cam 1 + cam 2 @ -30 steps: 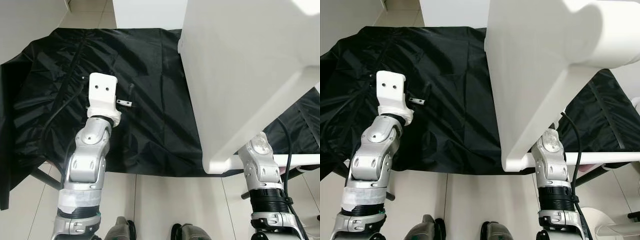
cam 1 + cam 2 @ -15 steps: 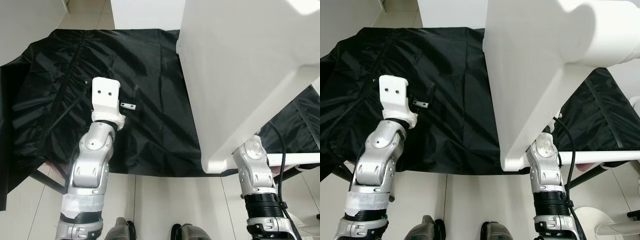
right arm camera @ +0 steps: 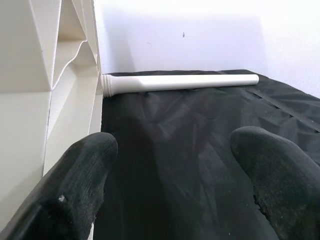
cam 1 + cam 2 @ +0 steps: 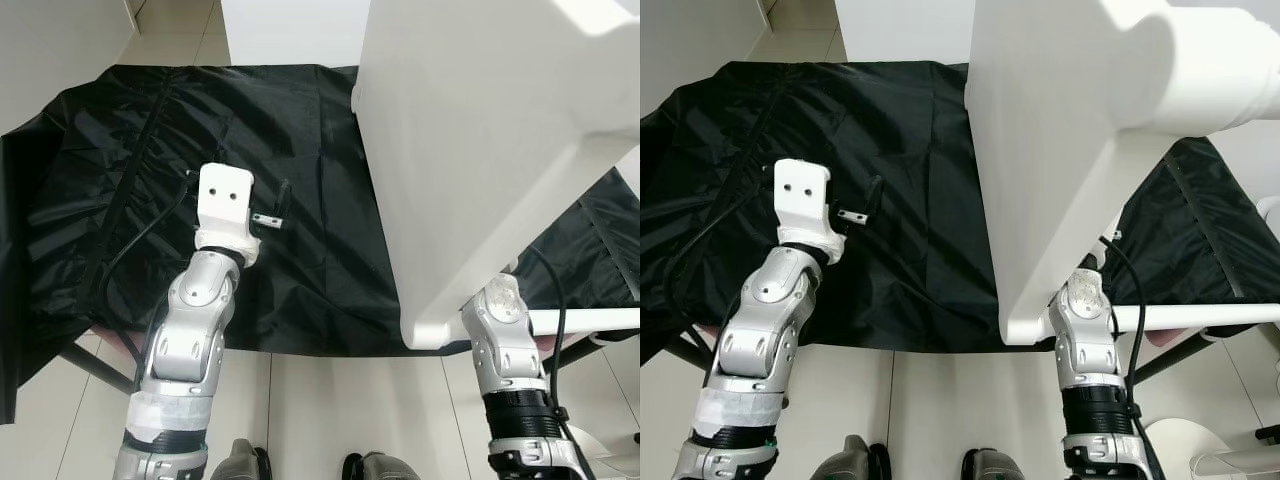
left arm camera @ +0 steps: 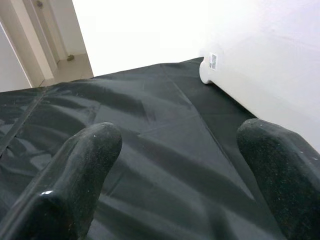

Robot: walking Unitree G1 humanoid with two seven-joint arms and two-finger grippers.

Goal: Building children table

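1. Left eye view: one big white table top (image 4: 480, 150) stands tilted up on its edge on the black cloth (image 4: 300, 150), on the robot's right side.
2. One black cloth covers the low surface under everything.
3. Two silver arms reach out. The left arm (image 4: 190, 340) is over the cloth. The right arm (image 4: 505, 350) is under the table top's near corner.
4. The left gripper (image 5: 175, 165) has its two black fingers (image 5: 75, 185) spread wide apart. Nothing is between them, just the cloth below.
5. The right gripper (image 3: 170, 180) also has two fingers (image 3: 75, 185) spread wide, holding nothing.
6. One white table leg (image 3: 180, 81) lies flat on the cloth ahead of the right gripper, its end touching the table top.
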